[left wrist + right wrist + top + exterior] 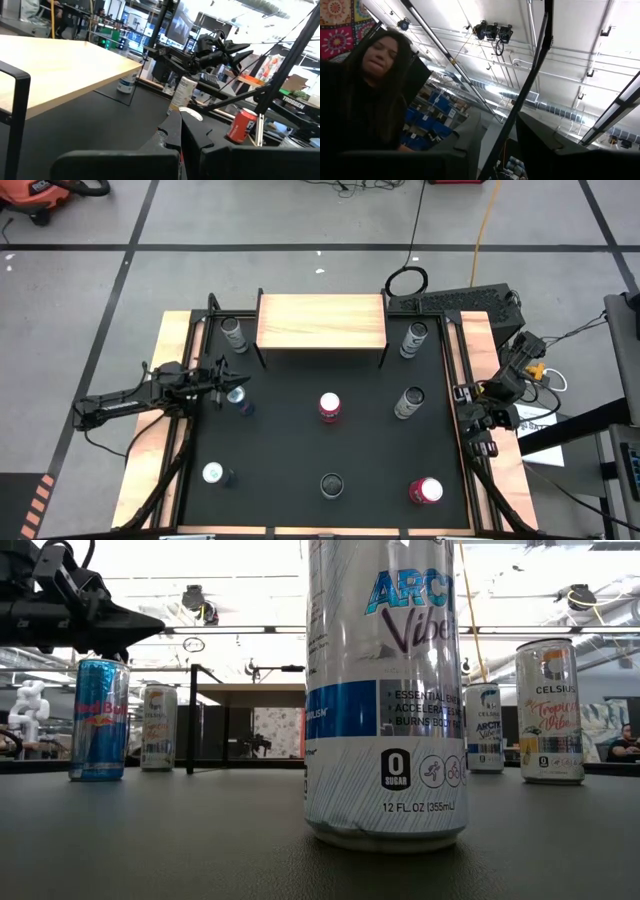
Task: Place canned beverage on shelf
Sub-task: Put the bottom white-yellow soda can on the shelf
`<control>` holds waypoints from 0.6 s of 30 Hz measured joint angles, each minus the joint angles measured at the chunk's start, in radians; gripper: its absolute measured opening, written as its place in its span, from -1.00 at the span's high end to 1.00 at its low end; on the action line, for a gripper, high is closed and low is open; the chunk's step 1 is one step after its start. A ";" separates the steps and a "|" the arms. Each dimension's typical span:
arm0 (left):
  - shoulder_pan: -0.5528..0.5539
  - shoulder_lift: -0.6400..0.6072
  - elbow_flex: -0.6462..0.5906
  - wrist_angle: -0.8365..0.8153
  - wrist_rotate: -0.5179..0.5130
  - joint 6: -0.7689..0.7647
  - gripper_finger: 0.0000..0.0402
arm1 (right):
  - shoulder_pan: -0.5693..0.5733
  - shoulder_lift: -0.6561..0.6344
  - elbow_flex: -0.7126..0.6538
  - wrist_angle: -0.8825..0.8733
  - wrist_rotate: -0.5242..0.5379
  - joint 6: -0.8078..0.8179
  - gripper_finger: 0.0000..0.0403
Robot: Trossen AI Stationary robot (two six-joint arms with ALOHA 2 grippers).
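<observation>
The shelf point(322, 321) is seen in the upper middle of the high view, and nothing is on its wooden top yet. The black table point(300, 440) has many cans standing on it. The left gripper point(222, 387) is at the middle left of the high view, just beside a blue can point(237, 396), and its fingers are shut tight with nothing held between them. In the low view this blue can point(100, 720) is seen at the left, with the dark gripper point(130, 622) just above its top. The right gripper point(487, 430) is parked at the right edge of the table, and whether its fingers are open or shut cannot be told; no can is seen in them. A person point(365, 90) is seen in the right wrist view, away from the table. The step now is likely to be the picking of the blue can. To do it well, the fingers should be opened first, then brought down around the middle of the can. The can should be squeezed softly, kept upright, lifted over the shelf's edge, and set down flat on the wood.
</observation>
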State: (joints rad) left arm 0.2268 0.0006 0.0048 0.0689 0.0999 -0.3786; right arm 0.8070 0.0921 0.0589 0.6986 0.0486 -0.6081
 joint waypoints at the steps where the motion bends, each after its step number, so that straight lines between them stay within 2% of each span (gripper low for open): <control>1: 0.000 0.000 0.000 0.000 -0.002 0.000 1.00 | 0.000 0.000 0.000 0.000 0.000 0.002 0.48; 18: 0.000 0.000 0.000 -0.003 -0.004 0.001 1.00 | 0.000 0.000 0.000 0.002 0.000 0.026 0.48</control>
State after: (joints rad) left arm 0.2268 0.0006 0.0044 0.0654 0.0963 -0.3775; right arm 0.8066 0.0921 0.0589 0.7005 0.0483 -0.5819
